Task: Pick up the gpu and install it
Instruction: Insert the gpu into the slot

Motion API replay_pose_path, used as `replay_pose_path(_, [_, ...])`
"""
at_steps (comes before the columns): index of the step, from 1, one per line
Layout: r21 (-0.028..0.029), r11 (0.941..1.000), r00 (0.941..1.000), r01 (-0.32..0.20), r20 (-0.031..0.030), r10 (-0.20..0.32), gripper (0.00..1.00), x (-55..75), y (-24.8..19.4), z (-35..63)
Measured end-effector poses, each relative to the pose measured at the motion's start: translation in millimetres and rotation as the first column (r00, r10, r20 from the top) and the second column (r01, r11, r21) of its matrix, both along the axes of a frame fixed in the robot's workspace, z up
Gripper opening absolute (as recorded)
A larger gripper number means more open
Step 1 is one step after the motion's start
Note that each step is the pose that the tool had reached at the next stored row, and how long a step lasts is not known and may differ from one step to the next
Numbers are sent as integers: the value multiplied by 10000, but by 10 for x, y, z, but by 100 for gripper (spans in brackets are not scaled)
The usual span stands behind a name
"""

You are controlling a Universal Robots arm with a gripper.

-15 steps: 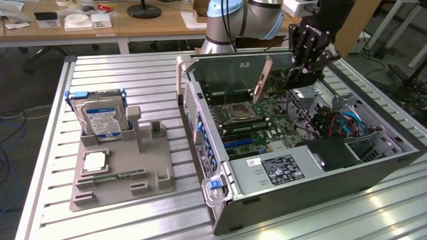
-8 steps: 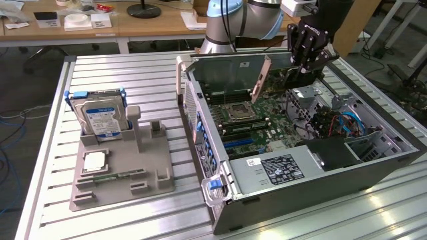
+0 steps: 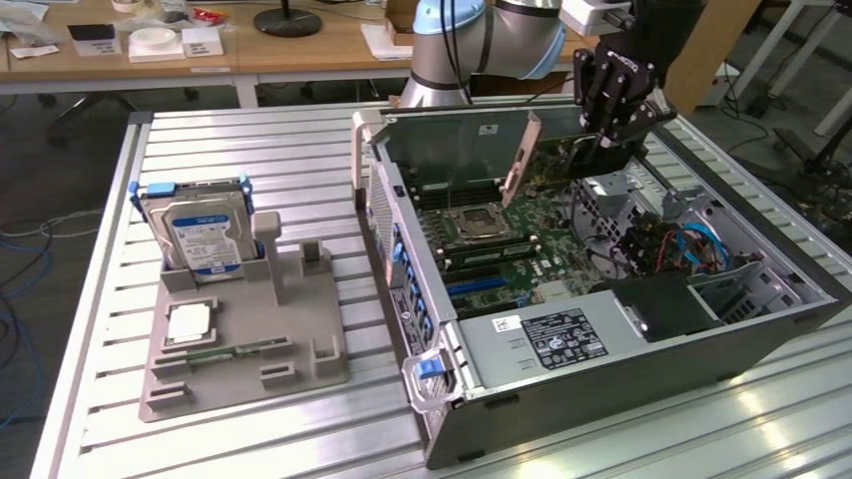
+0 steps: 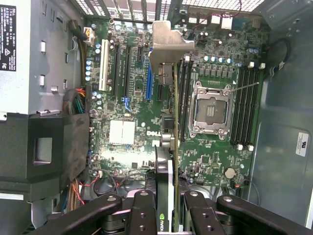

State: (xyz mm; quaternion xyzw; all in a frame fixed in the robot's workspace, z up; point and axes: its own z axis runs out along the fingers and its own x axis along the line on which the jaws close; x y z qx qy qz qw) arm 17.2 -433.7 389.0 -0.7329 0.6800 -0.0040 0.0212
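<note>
End effector (image 3: 606,132) clenched on gpu (image 3: 557,160) — card held on edge over open computer case (image 3: 639,379), at 1 o'clock in exterior view. In wrist view, fingers (image 4: 142,210) pinch both card faces; silver bracket (image 4: 168,41) at end away from grip, motherboard (image 4: 122,132) beneath, CPU socket (image 4: 211,110) near card. Seated in slot or not — cannot tell. Hard drive (image 3: 200,235) upright in grey holder (image 3: 253,349), 9 o'clock on table (image 3: 665,439).

Saw dull silver metal bracket on green-board gpu (image 4: 167,46); matt black gripper (image 4: 168,205); ribbed bare-metal table (image 3: 239,150); matt grey plastic holder (image 3: 239,339); shiny metal hard drive (image 3: 200,235).
</note>
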Motion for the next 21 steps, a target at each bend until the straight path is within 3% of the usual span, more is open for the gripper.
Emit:
replay_pose_path(9, [0, 10000, 10000, 1, 0, -1, 27, -6, 0, -58])
replay_pose_path(21, [-1, 10000, 10000, 2, 0, -2, 27, -44, -1, -62])
